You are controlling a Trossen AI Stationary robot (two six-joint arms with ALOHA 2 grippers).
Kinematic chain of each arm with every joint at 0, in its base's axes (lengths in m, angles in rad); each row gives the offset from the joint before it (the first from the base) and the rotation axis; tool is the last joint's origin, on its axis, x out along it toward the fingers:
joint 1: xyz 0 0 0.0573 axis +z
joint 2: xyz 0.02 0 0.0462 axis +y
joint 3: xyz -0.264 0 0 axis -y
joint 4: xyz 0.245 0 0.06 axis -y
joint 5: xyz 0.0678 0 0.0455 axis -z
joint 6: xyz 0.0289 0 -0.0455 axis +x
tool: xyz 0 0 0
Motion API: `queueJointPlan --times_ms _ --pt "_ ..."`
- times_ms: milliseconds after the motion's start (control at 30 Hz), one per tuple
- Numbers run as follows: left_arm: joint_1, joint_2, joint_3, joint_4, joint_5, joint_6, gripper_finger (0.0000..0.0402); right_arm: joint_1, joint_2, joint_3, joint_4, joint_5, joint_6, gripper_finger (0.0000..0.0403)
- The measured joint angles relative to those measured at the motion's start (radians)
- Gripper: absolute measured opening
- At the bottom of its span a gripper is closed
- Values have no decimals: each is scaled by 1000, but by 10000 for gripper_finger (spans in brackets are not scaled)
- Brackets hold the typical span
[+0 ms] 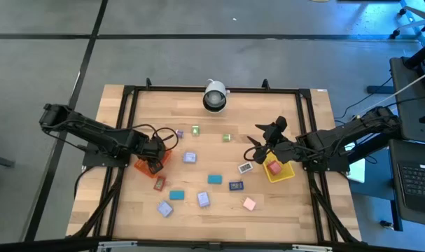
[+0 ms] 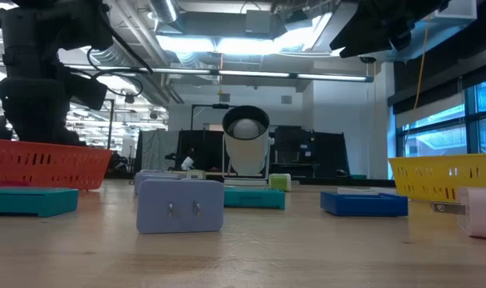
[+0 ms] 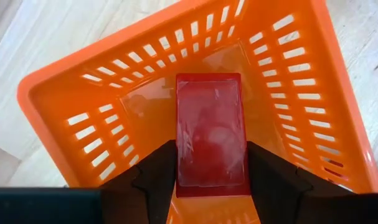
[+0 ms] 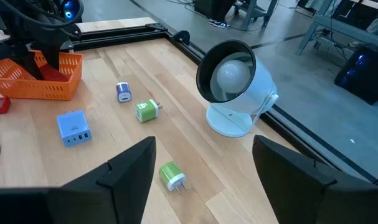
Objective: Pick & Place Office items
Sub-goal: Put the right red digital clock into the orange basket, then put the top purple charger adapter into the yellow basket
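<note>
Now: Red Block Sitting in the Orange Tray

Near the wooden table's (image 1: 219, 192) left edge, the orange slotted plastic tray (image 3: 313, 93) is holding a flat red rectangular block (image 3: 212, 134), which is lying between the left gripper's (image 3: 212, 180) parted fingers; whether they are pinching it, I cannot tell. By the right edge, the right gripper (image 4: 204, 171) is hovering with jaws spread wide, carrying nothing.
</note>
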Motion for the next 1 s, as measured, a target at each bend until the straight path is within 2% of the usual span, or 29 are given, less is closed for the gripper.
queueJointPlan --times_ms 400,600,1000 --pt "0 0 0 0 15 -24 209 0 0 0 0 0 -1 268" --pt "7 0 3 -10 -21 14 233 0 0 0 0 0 -4 268" --pt "60 -5 192 -121 -87 242 236 0 0 0 0 2 -6 268"
